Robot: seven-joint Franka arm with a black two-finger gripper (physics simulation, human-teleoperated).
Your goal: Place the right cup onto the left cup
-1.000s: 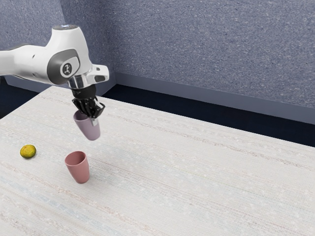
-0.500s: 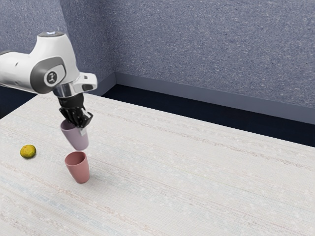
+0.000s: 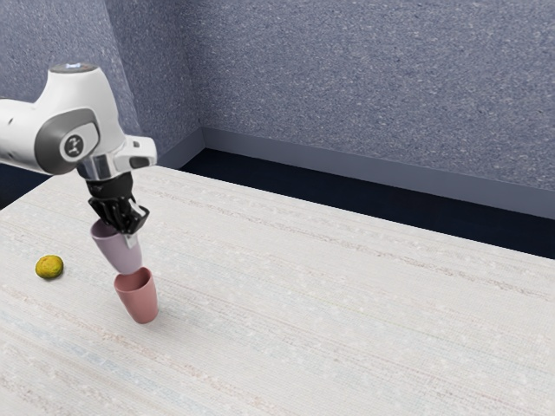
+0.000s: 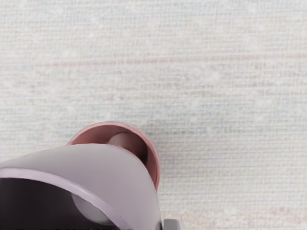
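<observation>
The gripper [image 3: 128,236] is shut on the wall of the mauve cup [image 3: 120,252], gripping it near the rim. That cup hangs slightly tilted, its base close above the opening of the pink cup [image 3: 140,299], a little toward the exterior view's left. Upright on the table stands the pink one. In the wrist view the mauve cup [image 4: 110,167] covers part of the pink cup [image 4: 154,160], whose far rim and inside show. Whether the two cups touch, I cannot tell.
A yellow round fruit [image 3: 49,267] lies on the table [image 3: 347,303], toward the exterior view's left from the cups. Behind the table's far edge rises a blue-grey speckled wall.
My hand has moved toward the exterior view's left and lower, carrying the mauve cup from well above to close over the pink one. The pink cup and the fruit have stayed put.
</observation>
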